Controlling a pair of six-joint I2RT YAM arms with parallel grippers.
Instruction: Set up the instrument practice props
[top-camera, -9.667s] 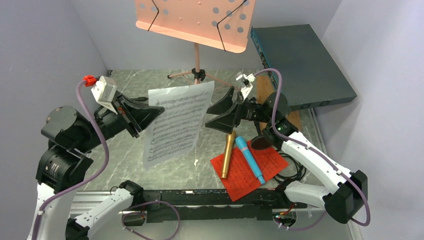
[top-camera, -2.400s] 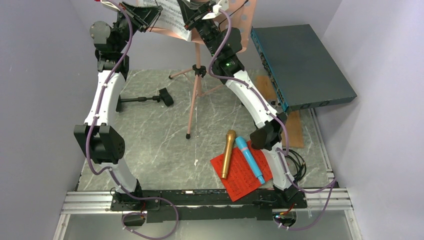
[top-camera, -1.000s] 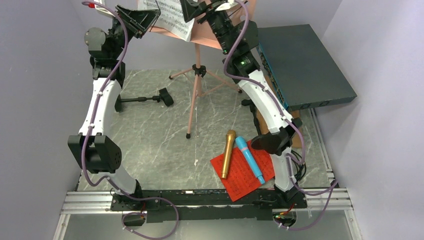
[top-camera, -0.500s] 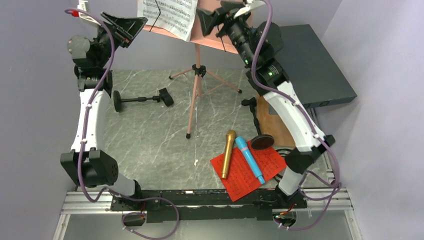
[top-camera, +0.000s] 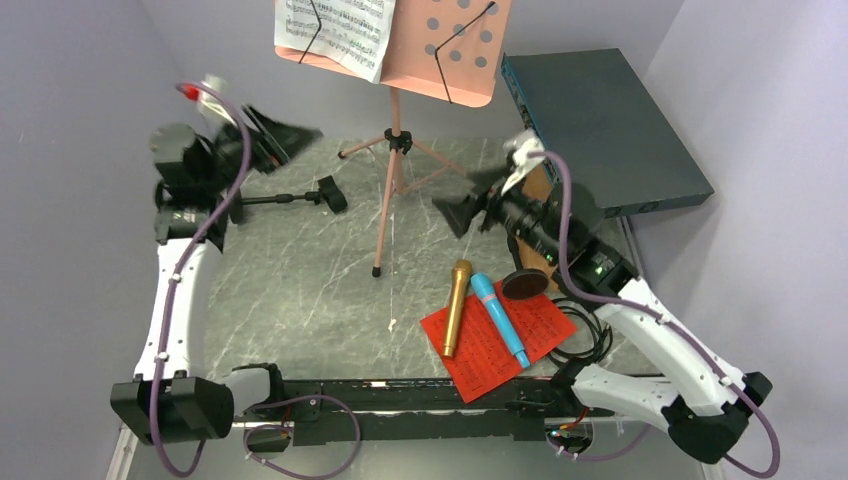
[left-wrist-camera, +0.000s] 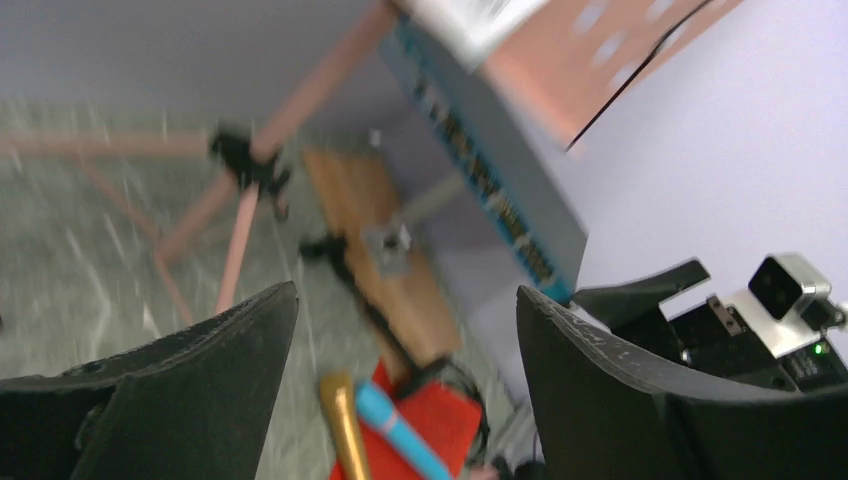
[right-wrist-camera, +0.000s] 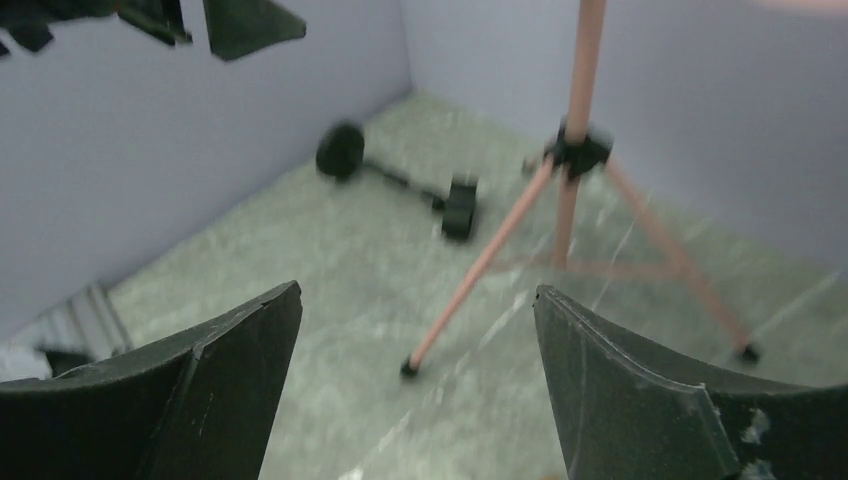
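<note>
The pink music desk (top-camera: 445, 45) stands on its tripod (top-camera: 392, 150) at the back. The white sheet-music page (top-camera: 335, 30) rests on the desk's left half under a black wire arm. On the red page (top-camera: 495, 345) lie the gold microphone (top-camera: 457, 305) and the blue microphone (top-camera: 500, 318). One black pole (top-camera: 290, 198) lies flat on the left. Another round base (top-camera: 524, 284) shows by the right arm. My left gripper (top-camera: 290, 135) hangs open and empty above the lying pole. Facing the tripod, my right gripper (top-camera: 462, 208) is open and empty too.
A dark-teal box (top-camera: 600, 130) leans at the back right, with a wooden board (top-camera: 545, 190) below it. Black cables (top-camera: 588, 340) coil beside the red page. Walls close in on the left, back and right. The tripod's feet (right-wrist-camera: 410, 366) spread over the marble floor.
Both grippers have come away from the music desk. The white page stays on the desk.
</note>
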